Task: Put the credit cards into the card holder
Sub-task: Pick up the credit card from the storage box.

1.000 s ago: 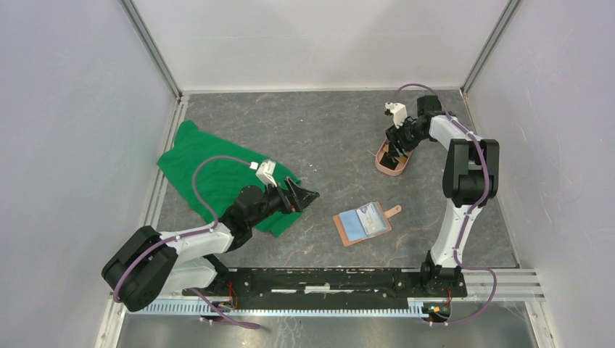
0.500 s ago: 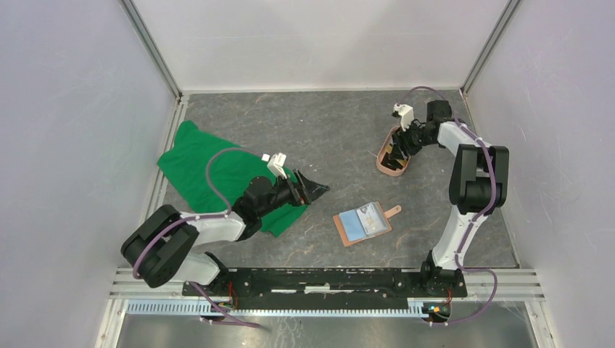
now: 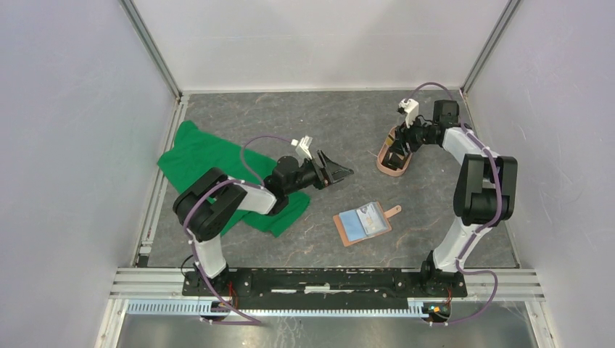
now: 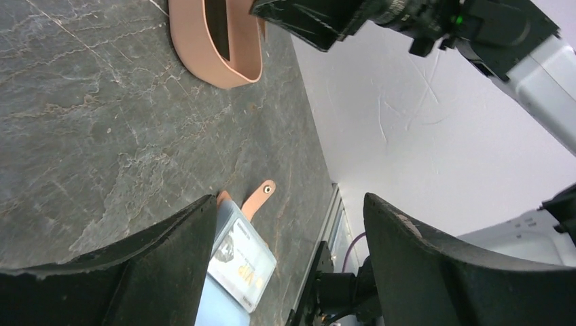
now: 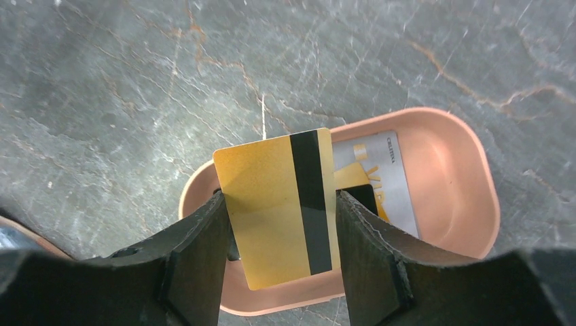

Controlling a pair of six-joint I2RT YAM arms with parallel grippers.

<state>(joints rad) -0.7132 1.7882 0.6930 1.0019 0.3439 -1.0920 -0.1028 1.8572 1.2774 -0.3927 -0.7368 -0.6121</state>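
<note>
One gold credit card (image 5: 272, 210) clamped in right tool (image 5: 282, 227) above tray (image 5: 483, 204); left tool (image 4: 291, 204) gapes.

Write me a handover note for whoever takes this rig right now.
Left gripper: open, empty, above the table, aimed to the right.
Right gripper: shut on a gold card, above the pink tray.
Card holder: lies open on the table, one pale card showing inside.
Left to do: pocket the gold card, then the silver card lying in the tray.
</note>
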